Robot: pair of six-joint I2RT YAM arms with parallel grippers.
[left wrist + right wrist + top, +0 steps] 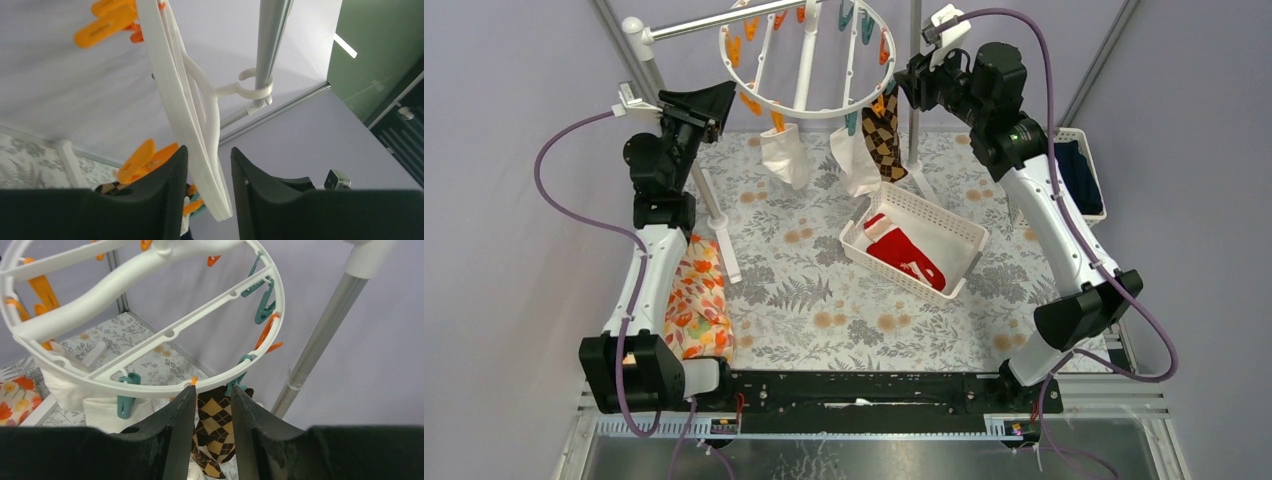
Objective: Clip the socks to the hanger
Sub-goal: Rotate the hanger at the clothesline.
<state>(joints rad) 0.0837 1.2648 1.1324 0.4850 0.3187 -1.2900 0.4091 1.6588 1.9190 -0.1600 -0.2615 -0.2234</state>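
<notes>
orange clothespins point(105, 22), embossing apparently unreadable

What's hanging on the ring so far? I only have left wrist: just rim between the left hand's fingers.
Observer: Three socks are clipped along the near side of the ring: two whitish socks and one argyle sock.
Operator: Any not hung?
Observer: Red socks lie in the white basket on the table.
Operator: Right hand?
Observer: The right hand is at the argyle sock, fingers short of its top, just under the rim. It isn't gripping it.
</notes>
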